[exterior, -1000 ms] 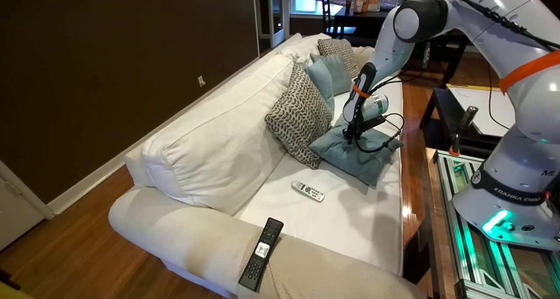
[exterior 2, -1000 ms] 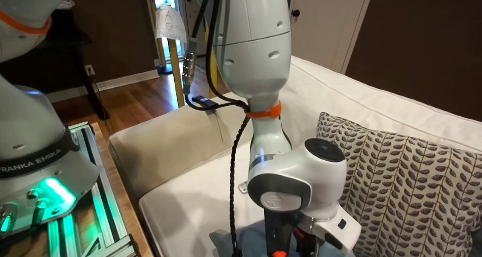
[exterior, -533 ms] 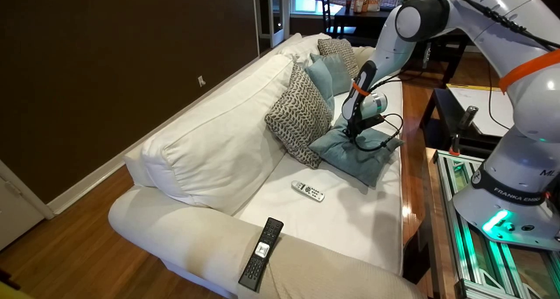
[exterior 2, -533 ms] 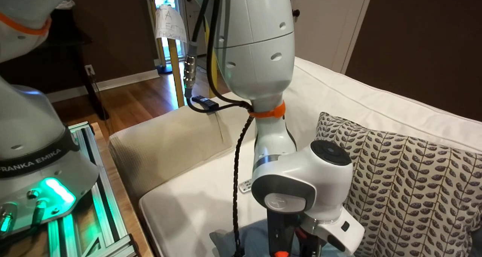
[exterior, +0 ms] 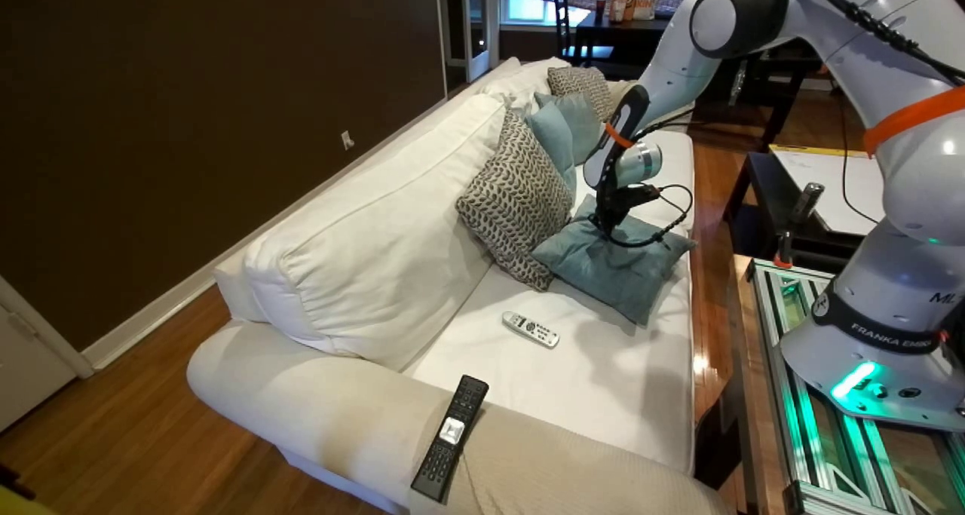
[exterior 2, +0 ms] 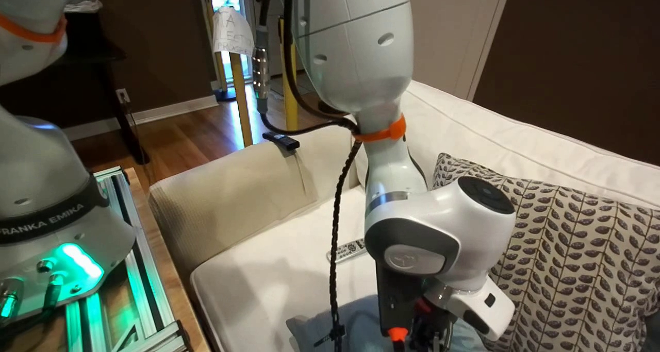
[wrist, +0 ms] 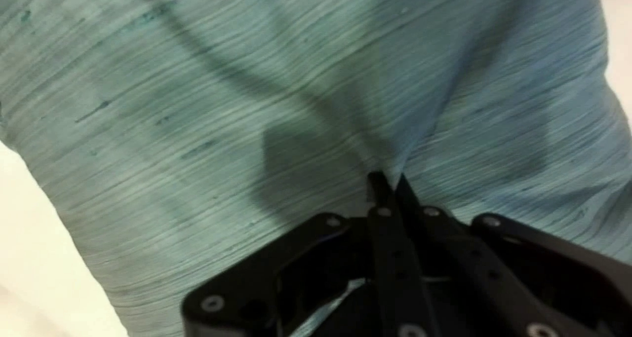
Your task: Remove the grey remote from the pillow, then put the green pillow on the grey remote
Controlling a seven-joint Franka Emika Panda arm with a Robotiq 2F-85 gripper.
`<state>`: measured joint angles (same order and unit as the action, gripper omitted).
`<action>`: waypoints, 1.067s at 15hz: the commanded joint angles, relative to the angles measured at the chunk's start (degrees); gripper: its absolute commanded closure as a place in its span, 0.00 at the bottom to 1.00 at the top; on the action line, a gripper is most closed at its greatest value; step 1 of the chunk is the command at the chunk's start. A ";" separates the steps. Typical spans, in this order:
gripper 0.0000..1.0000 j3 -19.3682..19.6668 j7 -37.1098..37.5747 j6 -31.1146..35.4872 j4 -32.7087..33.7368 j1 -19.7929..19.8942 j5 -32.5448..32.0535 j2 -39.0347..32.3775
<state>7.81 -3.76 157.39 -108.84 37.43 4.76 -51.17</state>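
Observation:
The green pillow (exterior: 629,277), blue-green in colour, lies on the sofa seat; its ribbed cloth (wrist: 163,179) fills most of the wrist view. My gripper (wrist: 393,181) is shut on a fold of it, and creases run up to the fingertips. In an exterior view the gripper (exterior: 601,225) stands over the pillow's middle; the fingertips are hard to make out there. The grey remote (exterior: 531,329) lies on the white seat, apart from the pillow, towards the near armrest. In an exterior view the arm partly covers the grey remote (exterior 2: 346,250).
A black remote (exterior: 451,436) rests on the near armrest (exterior: 317,394). A leaf-patterned pillow (exterior: 520,198) leans on the backrest beside the green one, with further pillows (exterior: 577,123) behind. The robot's wooden bench (exterior: 742,334) stands along the sofa's open side.
The gripper has shut on the pillow's cloth. It has since risen slightly, while the pillow has barely shifted. More of the grey remote shows in an exterior view. The remotes have not moved.

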 commanded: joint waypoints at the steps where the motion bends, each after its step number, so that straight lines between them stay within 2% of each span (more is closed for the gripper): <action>1: 0.99 -2.06 -0.58 -5.57 -3.44 -0.04 3.61 5.99; 5: 0.99 -3.14 0.19 -8.51 -7.54 -1.42 7.35 11.43; 10: 0.99 -4.96 -0.90 -8.52 -15.05 -4.20 10.79 17.60; 16: 0.99 -10.11 -3.96 -8.70 -19.36 -6.24 18.27 23.36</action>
<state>0.08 -4.55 150.24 -125.47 31.84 17.91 -33.03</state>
